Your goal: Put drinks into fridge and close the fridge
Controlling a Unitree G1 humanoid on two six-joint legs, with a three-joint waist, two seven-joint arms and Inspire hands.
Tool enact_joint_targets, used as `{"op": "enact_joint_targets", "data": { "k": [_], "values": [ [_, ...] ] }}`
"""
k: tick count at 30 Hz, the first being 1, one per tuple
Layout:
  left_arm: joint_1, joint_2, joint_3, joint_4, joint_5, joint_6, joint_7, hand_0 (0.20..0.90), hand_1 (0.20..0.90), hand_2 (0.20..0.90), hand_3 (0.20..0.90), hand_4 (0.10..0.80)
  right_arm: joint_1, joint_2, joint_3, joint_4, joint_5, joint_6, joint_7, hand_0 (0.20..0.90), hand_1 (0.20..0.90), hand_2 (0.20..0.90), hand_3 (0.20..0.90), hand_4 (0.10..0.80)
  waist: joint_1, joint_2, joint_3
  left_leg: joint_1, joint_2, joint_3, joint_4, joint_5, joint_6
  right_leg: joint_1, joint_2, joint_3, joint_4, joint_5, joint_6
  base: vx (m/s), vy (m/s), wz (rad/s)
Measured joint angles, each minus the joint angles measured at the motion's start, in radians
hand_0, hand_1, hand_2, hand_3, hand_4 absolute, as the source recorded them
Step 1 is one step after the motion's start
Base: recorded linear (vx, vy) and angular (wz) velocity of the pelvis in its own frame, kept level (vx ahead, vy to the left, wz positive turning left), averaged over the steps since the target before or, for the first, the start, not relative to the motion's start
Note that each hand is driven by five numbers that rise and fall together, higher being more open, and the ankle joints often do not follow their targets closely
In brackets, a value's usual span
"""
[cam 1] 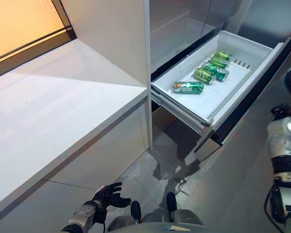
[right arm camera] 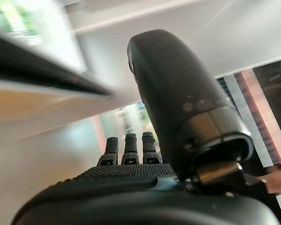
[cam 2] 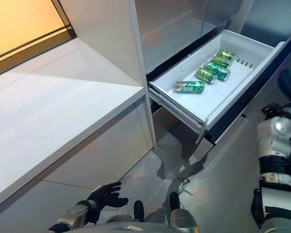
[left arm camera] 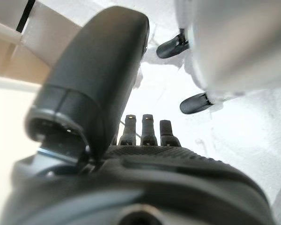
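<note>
Drinks [cam 1: 206, 73] are lying in the open fridge drawer [cam 1: 262, 63], well apart from both hands.
Five green cans are resting on their sides on the drawer's white floor, while the left hand [cam 1: 109, 195] is hanging low beside the white counter [cam 1: 53, 111] with fingers spread and holding nothing; the right hand [right arm camera: 145, 178] is showing straight fingers, gripping nothing, in its wrist view.
</note>
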Motion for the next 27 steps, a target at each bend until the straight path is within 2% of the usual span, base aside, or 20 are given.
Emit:
{"op": "enact_joint_targets", "data": {
  "k": [2, 5, 8, 10, 11, 12, 13, 15, 18, 22, 23, 27],
  "values": [
    [-0.021, -0.004, -0.018, 0.0, -0.001, -0.003, 0.0, 0.9, 0.9, 0.9, 0.9, 0.8, -0.008, 0.006, 0.001, 0.019, 0.018, -0.01, -0.002, 0.9, 0.9, 0.9, 0.9, 0.8, 0.014, 0.007, 0.034, -0.038, -0.009, -0.006, 0.072, -0.026, 0.006, -0.045, -0.008, -0.003, 0.088, -0.039, 0.002, -0.219, 0.013, 0.12],
    [-0.1, -0.002, -0.053, -0.004, -0.003, -0.013, 0.017, 0.9, 0.9, 0.9, 0.9, 0.8, -0.078, 0.007, 0.008, 0.034, 0.021, -0.053, -0.01, 0.9, 0.9, 0.9, 0.9, 0.8, 0.036, 0.007, 0.117, -0.187, -0.039, -0.017, 0.236, -0.068, 0.027, -0.221, -0.04, -0.008, 0.302, -0.102, 0.004, -0.313, 0.046, 0.03],
    [-0.149, -0.003, -0.06, -0.018, -0.032, -0.025, 0.024, 0.9, 0.9, 0.9, 0.9, 0.8, -0.166, 0.007, 0.006, 0.034, 0.055, -0.111, -0.029, 0.9, 0.9, 0.9, 0.9, 0.8, 0.041, 0.008, 0.183, -0.321, -0.067, -0.038, 0.345, -0.088, 0.04, -0.344, -0.067, -0.007, 0.393, -0.112, 0.015, -0.21, 0.075, 0.05],
    [-0.17, -0.003, -0.06, -0.03, -0.05, -0.027, 0.031, 0.9, 0.9, 0.9, 0.9, 0.8, -0.211, 0.006, 0.006, 0.034, 0.056, -0.14, -0.039, 0.9, 0.9, 0.9, 0.9, 0.8, 0.044, 0.012, 0.216, -0.374, -0.063, -0.043, 0.393, -0.093, 0.05, -0.383, -0.07, -0.008, 0.423, -0.111, 0.016, -0.143, 0.078, -0.05],
    [-0.177, 0.004, -0.057, -0.038, -0.051, -0.033, 0.034, 0.9, 0.9, 0.9, 0.9, 0.8, -0.229, 0.006, 0.006, 0.034, 0.056, -0.153, -0.043, 0.9, 0.9, 0.9, 0.9, 0.8, 0.053, 0.004, 0.223, -0.412, -0.063, -0.034, 0.429, -0.099, 0.058, -0.425, -0.074, -0.011, 0.491, -0.123, 0.008, -0.171, 0.102, -0.06],
    [-0.182, 0.01, -0.055, -0.052, -0.052, -0.044, 0.042, 0.9, 0.9, 0.9, 0.9, 0.8, -0.252, 0.005, 0.004, 0.034, 0.056, -0.166, -0.046, 0.9, 0.9, 0.9, 0.9, 0.8, 0.057, -0.003, 0.229, -0.457, -0.063, -0.025, 0.473, -0.109, 0.061, -0.475, -0.071, -0.024, 0.609, -0.176, -0.012, -0.159, 0.105, 0.01],
    [-0.188, 0.011, -0.051, -0.064, -0.057, -0.048, 0.046, 0.9, 0.9, 0.9, 0.9, 0.8, -0.28, 0.001, 0.005, 0.034, 0.062, -0.183, -0.043, 0.9, 0.9, 0.9, 0.9, 0.8, 0.057, 0.0, 0.233, -0.503, -0.072, -0.026, 0.517, -0.117, 0.056, -0.505, -0.064, -0.031, 0.639, -0.23, -0.021, -0.125, 0.094, 0.05],
    [-0.2, 0.009, -0.05, -0.071, -0.079, -0.052, 0.047, 0.9, 0.9, 0.9, 0.9, 0.8, -0.335, -0.01, 0.007, 0.039, 0.084, -0.182, -0.043, 0.9, 0.9, 0.9, 0.9, 0.8, 0.051, 0.007, 0.247, -0.543, -0.085, -0.038, 0.573, -0.131, 0.062, -0.543, -0.067, -0.03, 0.657, -0.228, -0.023, -0.079, 0.077, -0.11],
    [-0.215, 0.004, -0.044, -0.071, -0.089, -0.053, 0.053, 0.9, 0.9, 0.9, 0.9, 0.8, -0.352, -0.022, 0.042, 0.064, 0.117, -0.152, -0.02, 0.9, 0.9, 0.9, 0.9, 0.8, 0.054, 0.008, 0.249, -0.583, -0.085, -0.045, 0.586, -0.136, 0.064, -0.58, -0.065, -0.032, 0.675, -0.226, -0.02, -0.078, 0.083, -0.17],
    [-0.216, 0.002, -0.016, -0.086, -0.099, -0.06, 0.063, 0.9, 0.9, 0.9, 0.9, 0.8, -0.373, -0.033, 0.049, 0.065, 0.167, -0.148, 0.087, 0.9, 0.9, 0.9, 0.9, 0.8, 0.054, 0.01, 0.25, -0.637, -0.087, -0.041, 0.613, -0.135, 0.066, -0.635, -0.068, -0.027, 0.694, -0.226, -0.02, -0.056, 0.056, -0.02],
    [-0.216, 0.002, -0.012, -0.092, -0.107, -0.063, 0.07, 0.9, 0.9, 0.9, 0.9, 0.8, -0.372, -0.034, 0.059, 0.05, 0.167, -0.134, 0.15, 0.9, 0.9, 0.9, 0.9, 0.8, 0.052, 0.011, 0.25, -0.644, -0.087, -0.042, 0.613, -0.135, 0.066, -0.641, -0.067, -0.028, 0.695, -0.226, -0.02, -0.025, 0.027, -0.08],
    [-0.21, 0.0, -0.005, -0.096, -0.108, -0.065, 0.081, 0.9, 0.9, 0.9, 0.9, 0.8, -0.36, -0.031, 0.104, -0.011, 0.146, -0.116, 0.215, 0.9, 0.9, 0.9, 0.9, 0.8, 0.037, 0.011, 0.251, -0.65, -0.087, -0.045, 0.611, -0.134, 0.066, -0.644, -0.065, -0.029, 0.695, -0.226, -0.02, -0.01, 0.013, -0.02]
  ]
}}
